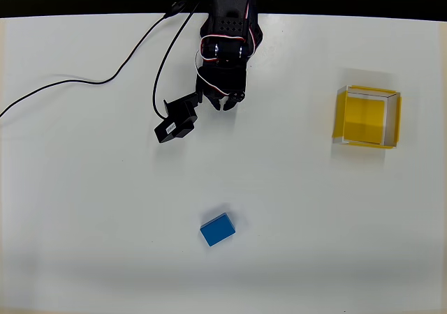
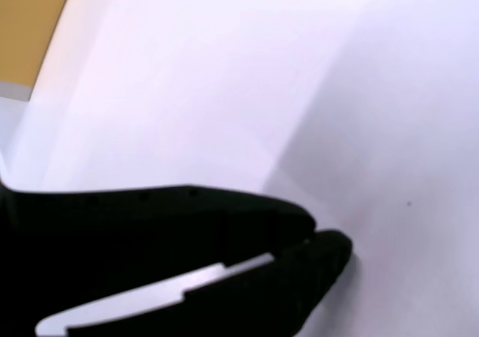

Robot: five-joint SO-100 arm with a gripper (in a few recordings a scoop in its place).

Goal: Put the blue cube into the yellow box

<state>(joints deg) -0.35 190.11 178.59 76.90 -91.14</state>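
Tool (image 1: 222,103) closed and empty, blue cube (image 1: 218,229) well apart from yellow box (image 1: 366,116)

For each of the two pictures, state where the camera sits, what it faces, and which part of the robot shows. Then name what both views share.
Overhead view: fixed above, facing straight down on the white table, showing the black arm, its gripper, the blue cube and the yellow box.
Wrist view: rides on the arm, looking low along the table, showing the closed gripper.
Shared: gripper and white table.
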